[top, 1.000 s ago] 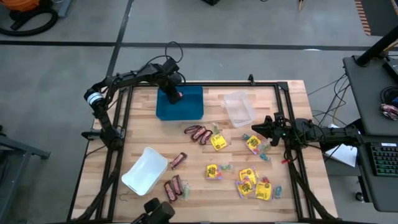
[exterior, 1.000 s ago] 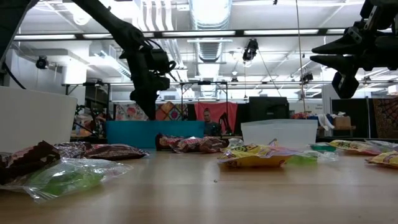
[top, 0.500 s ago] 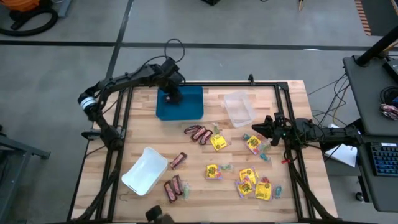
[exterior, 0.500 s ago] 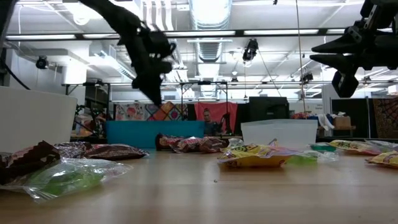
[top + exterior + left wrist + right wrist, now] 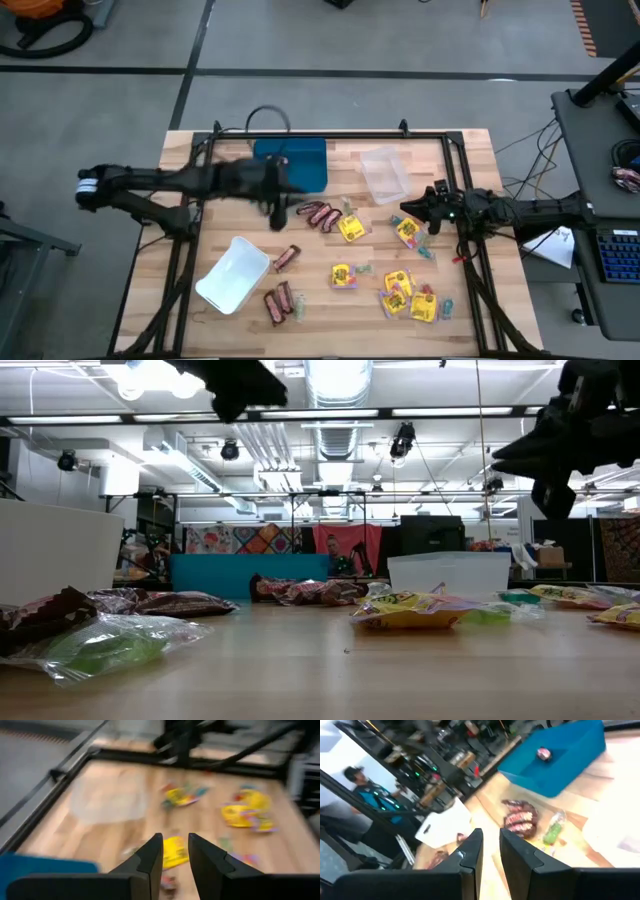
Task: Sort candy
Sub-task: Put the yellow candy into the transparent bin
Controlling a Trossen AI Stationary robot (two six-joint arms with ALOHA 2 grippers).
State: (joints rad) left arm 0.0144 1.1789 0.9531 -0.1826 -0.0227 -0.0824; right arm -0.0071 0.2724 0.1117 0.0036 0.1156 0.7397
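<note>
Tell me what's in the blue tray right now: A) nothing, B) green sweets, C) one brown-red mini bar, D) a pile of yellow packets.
C: the right wrist view shows a single brown-red mini bar lying inside the blue tray, with no other candy visible in it.
</note>
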